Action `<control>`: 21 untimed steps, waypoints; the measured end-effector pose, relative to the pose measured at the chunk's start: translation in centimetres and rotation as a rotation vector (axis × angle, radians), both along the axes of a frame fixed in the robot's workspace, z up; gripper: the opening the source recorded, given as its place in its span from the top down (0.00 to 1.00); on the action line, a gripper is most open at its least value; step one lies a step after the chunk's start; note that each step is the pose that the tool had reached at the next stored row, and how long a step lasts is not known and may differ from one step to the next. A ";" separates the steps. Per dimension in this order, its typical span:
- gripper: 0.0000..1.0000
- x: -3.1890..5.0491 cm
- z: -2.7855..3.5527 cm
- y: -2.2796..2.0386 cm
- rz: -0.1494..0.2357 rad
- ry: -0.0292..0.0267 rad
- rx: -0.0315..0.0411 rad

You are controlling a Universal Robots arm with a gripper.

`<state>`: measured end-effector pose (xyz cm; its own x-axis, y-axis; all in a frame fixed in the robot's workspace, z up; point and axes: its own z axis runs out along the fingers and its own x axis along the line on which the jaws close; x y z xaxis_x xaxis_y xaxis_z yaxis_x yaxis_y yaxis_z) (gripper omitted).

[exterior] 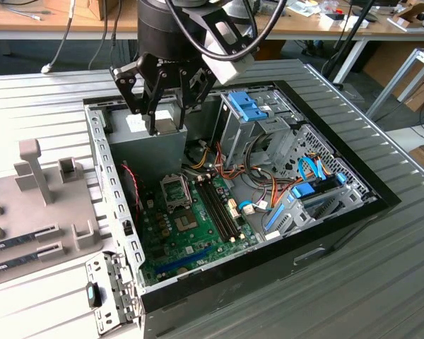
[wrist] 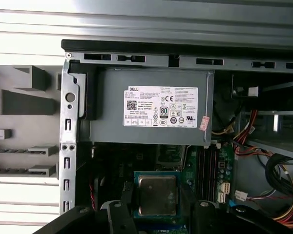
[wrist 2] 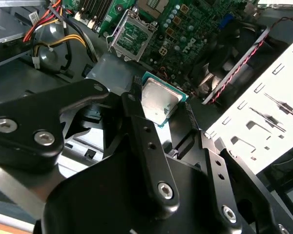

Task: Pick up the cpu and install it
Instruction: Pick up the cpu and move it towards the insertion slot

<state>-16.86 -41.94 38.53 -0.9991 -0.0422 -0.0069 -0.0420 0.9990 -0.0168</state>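
Claw (exterior: 165, 121) grips the cpu (wrist: 157, 195) by opposite edges, poised high above the socket (wrist 2: 132, 38); level and square to that socket looks key.

The exterior view looked from above and from some distance, slanting down on the whole open case (exterior: 268, 258) on the table (exterior: 381, 282). The gripper (exterior: 166, 120) was at the far end of the case, toward the exterior view's left. The first wrist view faced straight down past the gripper, near the power supply (wrist: 151, 107). The second wrist view stood very close behind the gripper and looked obliquely along it to the socket (wrist 2: 132, 38). Both wrist views shared the cpu (wrist: 157, 195) (wrist 2: 158, 102). All three shared the socket and the motherboard (exterior: 191, 236).
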 end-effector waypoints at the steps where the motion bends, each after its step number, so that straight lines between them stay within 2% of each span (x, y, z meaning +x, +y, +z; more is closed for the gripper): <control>1: 0.53 0.13 -0.01 -0.01 0.000 0.0000 0.0000; 21: 0.53 2.81 -0.25 -0.31 0.000 0.0000 0.0000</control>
